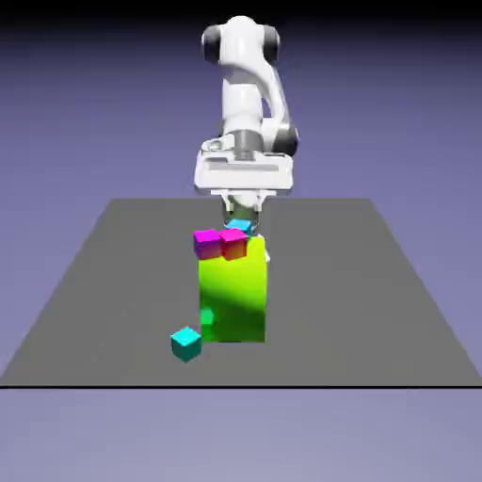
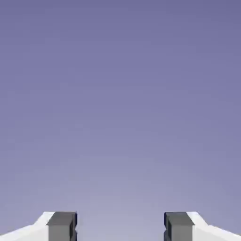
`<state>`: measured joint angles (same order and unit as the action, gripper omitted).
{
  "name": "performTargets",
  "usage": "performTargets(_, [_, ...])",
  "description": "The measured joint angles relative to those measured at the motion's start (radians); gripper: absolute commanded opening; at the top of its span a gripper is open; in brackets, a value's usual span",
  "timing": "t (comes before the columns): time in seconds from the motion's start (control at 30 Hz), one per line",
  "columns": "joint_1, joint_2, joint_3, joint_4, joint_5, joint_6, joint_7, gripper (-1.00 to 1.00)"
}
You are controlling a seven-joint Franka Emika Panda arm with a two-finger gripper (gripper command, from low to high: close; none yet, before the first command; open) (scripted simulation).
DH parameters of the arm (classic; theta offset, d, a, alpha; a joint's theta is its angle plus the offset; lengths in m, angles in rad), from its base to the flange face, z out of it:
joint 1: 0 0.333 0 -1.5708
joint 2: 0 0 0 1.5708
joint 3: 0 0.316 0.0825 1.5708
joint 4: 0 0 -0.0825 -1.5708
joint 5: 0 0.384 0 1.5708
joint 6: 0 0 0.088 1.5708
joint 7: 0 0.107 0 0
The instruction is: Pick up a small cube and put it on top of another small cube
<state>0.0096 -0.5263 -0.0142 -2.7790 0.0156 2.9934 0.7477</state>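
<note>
A tall lime-green block [image 1: 233,292] stands on the table. On its top sit a magenta cube [image 1: 206,243] and a red cube [image 1: 233,244], side by side and touching. A light-blue cube [image 1: 241,226] shows just behind them, right under my gripper [image 1: 242,216]. A teal cube [image 1: 186,344] lies on the table in front of the block, toward the exterior view's left. A small green reflection of the teal cube [image 1: 207,317] shows on the block's lower left side. In the hand view my gripper [image 2: 120,228] is open, with only the backdrop between its fingertips [image 2: 62,226].
The grey table [image 1: 377,301] stretches out on both sides of the green block. Its front edge runs just below the teal cube. The white arm rises behind the block at the table's far edge.
</note>
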Motion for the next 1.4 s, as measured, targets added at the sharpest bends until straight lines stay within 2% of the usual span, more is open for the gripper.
performTargets(0.93, [-0.056, 1.015, -0.329, 0.719, 0.363, -1.011, 0.155, 0.00])
performTargets(1.0, [-0.057, 1.026, -0.333, 0.728, 0.367, -1.023, 0.157, 0.00])
performTargets(1.1, [-0.058, 1.109, -0.294, 0.673, 0.426, -0.893, 0.118, 0.00])
performTargets(1.13, [-0.058, 1.118, -0.290, 0.667, 0.433, -0.879, 0.114, -1.00])
performTargets(1.2, [-0.058, 1.118, -0.290, 0.667, 0.435, -0.879, 0.112, -1.00])
performTargets(1.3, [-0.057, 1.035, -0.329, 0.722, 0.377, -1.009, 0.152, -1.00])
performTargets(1.4, [0.003, 0.937, -0.282, 0.736, 0.298, -1.024, 0.124, -1.00])
